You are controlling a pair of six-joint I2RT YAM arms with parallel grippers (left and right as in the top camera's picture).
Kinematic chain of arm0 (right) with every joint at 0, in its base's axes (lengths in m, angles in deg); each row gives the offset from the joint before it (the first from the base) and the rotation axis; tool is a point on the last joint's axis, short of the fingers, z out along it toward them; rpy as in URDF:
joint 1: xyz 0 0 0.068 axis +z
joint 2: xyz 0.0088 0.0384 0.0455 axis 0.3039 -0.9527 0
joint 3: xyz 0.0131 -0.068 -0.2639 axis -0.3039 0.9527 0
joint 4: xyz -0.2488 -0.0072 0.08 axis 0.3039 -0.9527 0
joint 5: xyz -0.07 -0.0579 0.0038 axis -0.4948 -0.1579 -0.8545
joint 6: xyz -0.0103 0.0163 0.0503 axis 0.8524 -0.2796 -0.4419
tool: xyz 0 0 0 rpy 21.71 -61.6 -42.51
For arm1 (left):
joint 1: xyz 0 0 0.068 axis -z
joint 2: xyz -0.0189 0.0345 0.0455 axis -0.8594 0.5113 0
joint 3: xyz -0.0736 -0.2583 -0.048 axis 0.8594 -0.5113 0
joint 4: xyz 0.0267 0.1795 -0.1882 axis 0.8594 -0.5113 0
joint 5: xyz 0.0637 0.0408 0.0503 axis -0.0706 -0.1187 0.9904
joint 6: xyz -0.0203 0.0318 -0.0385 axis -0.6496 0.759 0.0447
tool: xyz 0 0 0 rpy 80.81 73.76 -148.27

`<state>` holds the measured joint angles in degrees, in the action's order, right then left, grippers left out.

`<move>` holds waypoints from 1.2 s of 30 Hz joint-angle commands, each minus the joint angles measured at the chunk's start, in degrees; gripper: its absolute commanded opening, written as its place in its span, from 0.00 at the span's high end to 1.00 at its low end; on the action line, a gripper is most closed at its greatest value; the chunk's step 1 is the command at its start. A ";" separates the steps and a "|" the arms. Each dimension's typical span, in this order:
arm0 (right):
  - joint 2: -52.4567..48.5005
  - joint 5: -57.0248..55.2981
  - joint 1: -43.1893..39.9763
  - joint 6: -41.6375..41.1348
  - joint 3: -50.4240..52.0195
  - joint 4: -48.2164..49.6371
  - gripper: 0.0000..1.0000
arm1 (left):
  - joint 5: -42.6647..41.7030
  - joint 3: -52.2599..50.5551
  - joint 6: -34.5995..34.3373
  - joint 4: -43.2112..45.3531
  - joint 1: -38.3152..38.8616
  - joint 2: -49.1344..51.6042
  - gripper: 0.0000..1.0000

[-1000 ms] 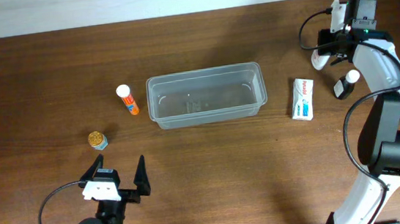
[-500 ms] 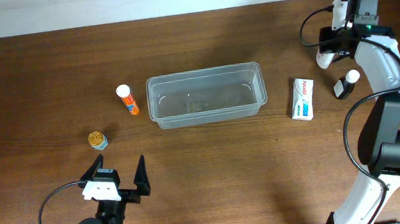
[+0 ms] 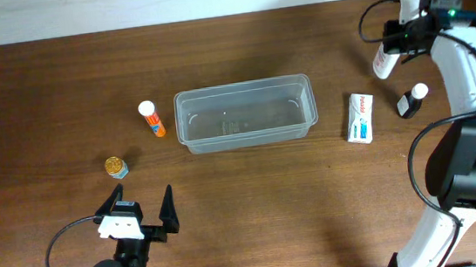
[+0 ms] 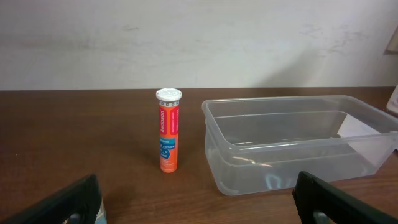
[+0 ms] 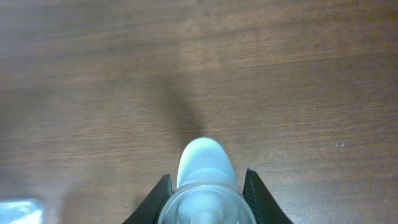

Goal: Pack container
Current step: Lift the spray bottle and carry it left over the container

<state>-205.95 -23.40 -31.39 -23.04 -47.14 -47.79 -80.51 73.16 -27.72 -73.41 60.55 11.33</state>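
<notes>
Nothing's been packed yet; the container (image 3: pixel 245 113) is seen empty. A white bottle (image 3: pixel 383 62) is gripped by the right jaws; the left jaws are spread wide.

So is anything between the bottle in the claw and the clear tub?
Nothing visible. The right claw holds the white bottle, and only bare table lies between it and the container. The white box lies flat beside the container's right end, just off that line.
</notes>
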 commanded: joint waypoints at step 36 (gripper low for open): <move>11.28 0.94 23.41 -12.79 -26.51 -43.58 0.85 | 0.39 -0.13 -0.33 -0.28 -0.35 -0.50 0.01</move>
<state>-195.83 -20.19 -11.24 -31.83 -74.35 -92.97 -80.53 73.16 -27.72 -73.41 60.55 11.33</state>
